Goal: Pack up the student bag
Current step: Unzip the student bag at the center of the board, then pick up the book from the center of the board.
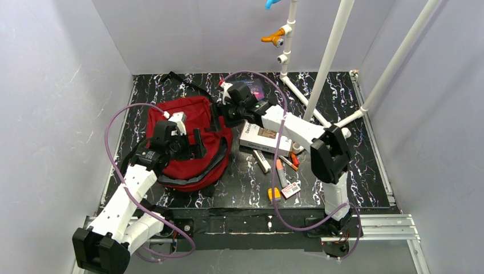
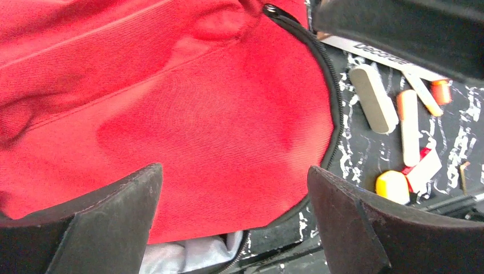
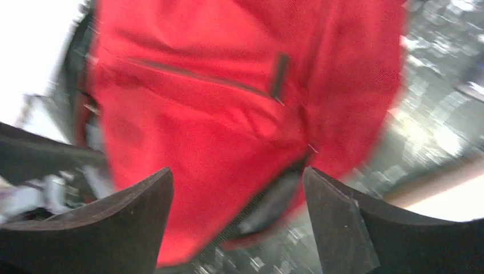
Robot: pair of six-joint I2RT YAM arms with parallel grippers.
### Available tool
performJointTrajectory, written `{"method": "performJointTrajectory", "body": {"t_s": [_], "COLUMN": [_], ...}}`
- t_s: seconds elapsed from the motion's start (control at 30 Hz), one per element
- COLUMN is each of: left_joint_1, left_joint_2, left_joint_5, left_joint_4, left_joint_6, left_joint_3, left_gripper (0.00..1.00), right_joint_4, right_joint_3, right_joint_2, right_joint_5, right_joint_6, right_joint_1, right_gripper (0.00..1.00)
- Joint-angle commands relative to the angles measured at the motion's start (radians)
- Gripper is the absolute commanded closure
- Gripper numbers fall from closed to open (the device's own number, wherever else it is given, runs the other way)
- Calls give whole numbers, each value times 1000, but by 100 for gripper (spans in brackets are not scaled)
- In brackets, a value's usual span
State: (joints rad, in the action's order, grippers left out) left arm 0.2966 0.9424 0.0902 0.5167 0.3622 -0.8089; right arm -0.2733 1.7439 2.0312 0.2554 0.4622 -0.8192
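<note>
While left fingers (image 2: pixel 103 222) and right fingers (image 3: pixel 114 222) gape apart, the student bag (image 1: pixel 191 111) lies close beneath both.

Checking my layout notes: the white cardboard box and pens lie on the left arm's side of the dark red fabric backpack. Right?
No, wrong side. The top external view shows the white cardboard box and pens lying on the right arm's side of the dark red fabric backpack.

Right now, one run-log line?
left tool open over dark red soft fabric backpack; right tool open at its edge; white cardboard box beside it
</note>
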Motion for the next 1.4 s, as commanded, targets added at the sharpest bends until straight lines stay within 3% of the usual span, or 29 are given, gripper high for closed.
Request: {"method": "performJointTrajectory", "body": {"t_s": [0.0,0.17,0.27,0.43,0.57,0.97,1.07,1.37], "left_joint_1": [1,0,-1,-1,-1,-1,-1,-1], "left_joint_2": [-47,-134,-183,-215,-231,-348,-360,-365], "left_joint_5": [144,195,175,79,17,64,81,129], "left_joint_4": [25,17,5,-29,-2,3,2,-2], "left_joint_6": [-5,-19,-84,-128,-150,-147,-146,-147], "left_joint_3": [-28,1,15,60,58,89,91,93], "left_gripper": [2,2,2,2,2,2,2,2], "right_joint_4": [-351,-275,-249,-155,-133,443,486,687], "right_joint_3": [-102,-372,-466,-614,-676,-951,-978,-1035], "right_joint_2": [-182,-393,-427,-422,-421,-419,-419,-316], "right_joint_5": [-317,-737,-1054,-1318,-1287,-1158,-1054,-1007], "right_joint_6": [-378,-557,-636,-788,-852,-1152,-1163,-1245], "right_joint_1": [-14,-144,-197,-269,-281,-232,-177,-132], "right_gripper": [5,2,2,2,2,1,2,2]}}
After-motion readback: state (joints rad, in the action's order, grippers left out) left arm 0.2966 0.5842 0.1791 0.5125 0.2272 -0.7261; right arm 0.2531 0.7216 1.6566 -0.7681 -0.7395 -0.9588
